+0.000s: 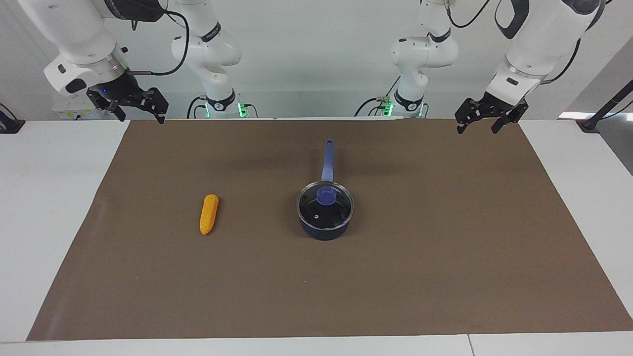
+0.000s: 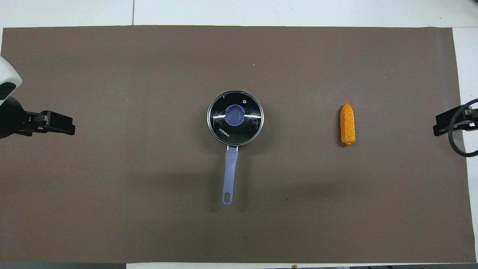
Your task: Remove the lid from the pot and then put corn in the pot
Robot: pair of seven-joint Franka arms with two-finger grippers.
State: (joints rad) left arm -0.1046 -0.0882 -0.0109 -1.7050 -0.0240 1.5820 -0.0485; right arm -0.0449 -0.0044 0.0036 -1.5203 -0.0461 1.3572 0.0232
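Observation:
The dark navy pot (image 1: pixel 324 232) stands mid-mat, its long blue handle (image 2: pixel 229 175) pointing toward the robots. The clear glass lid (image 1: pixel 316 211) with its blue knob (image 2: pixel 235 115) sits on the pot. The orange-yellow corn (image 1: pixel 209 214) lies on the mat beside the pot, toward the right arm's end; it also shows in the overhead view (image 2: pixel 347 124). My left gripper (image 1: pixel 477 129) hangs open and empty over the middle of the mat's edge at its own end. My right gripper (image 1: pixel 141 118) hangs open and empty over the middle of the edge at its end. Both are well away from pot and corn.
A brown mat (image 1: pixel 395 277) covers most of the white table (image 1: pixel 49 198). Only the pot and the corn lie on it. The arms' bases stand along the table's robot-side edge.

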